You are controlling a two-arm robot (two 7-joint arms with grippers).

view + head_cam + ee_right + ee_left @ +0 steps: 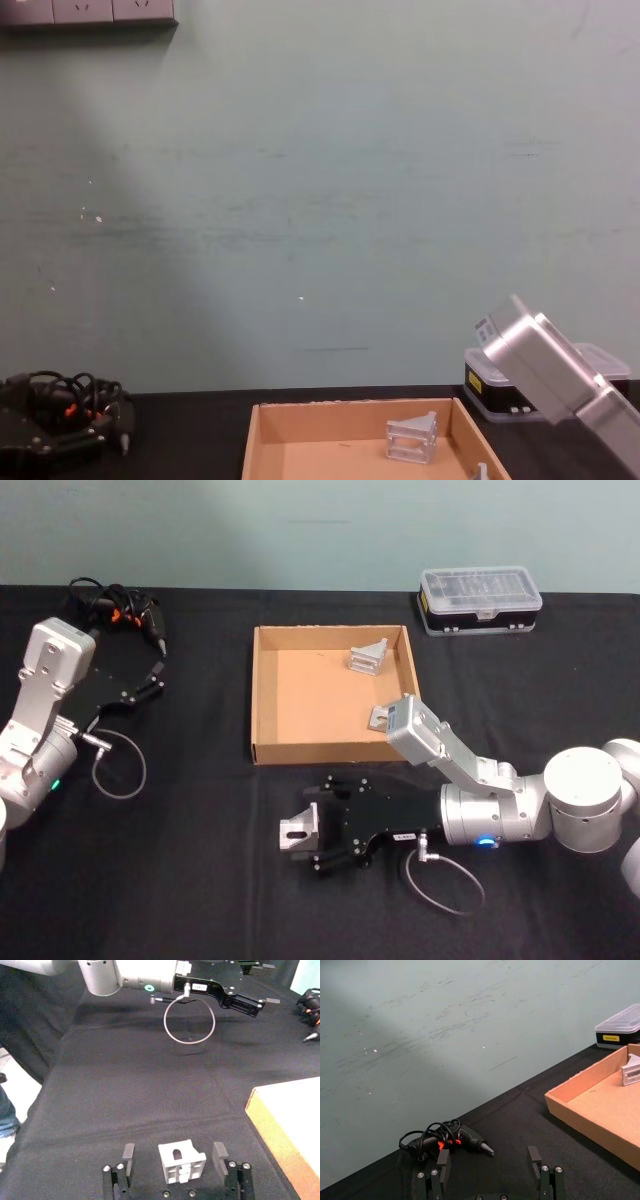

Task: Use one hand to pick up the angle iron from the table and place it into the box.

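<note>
A silver angle iron [296, 832] lies on the black table [170, 880], just in front of the near left corner of the tan cardboard box [262, 695]. My right gripper [312, 830] is low over the table, open, with one finger on each side of the iron. The right wrist view shows the angle iron [181, 1161] between the fingers [128, 1152] with gaps on both sides. Two more angle irons lie in the box: one at the back [367, 656], one [380, 717] partly hidden by my right arm. My left gripper [155, 678] rests open and empty at the far left.
A black case with a clear lid [480, 598] stands behind the box to the right. A hot glue gun with a coiled cable [115, 610] lies at the back left, beyond my left gripper. A wall closes the far edge of the table.
</note>
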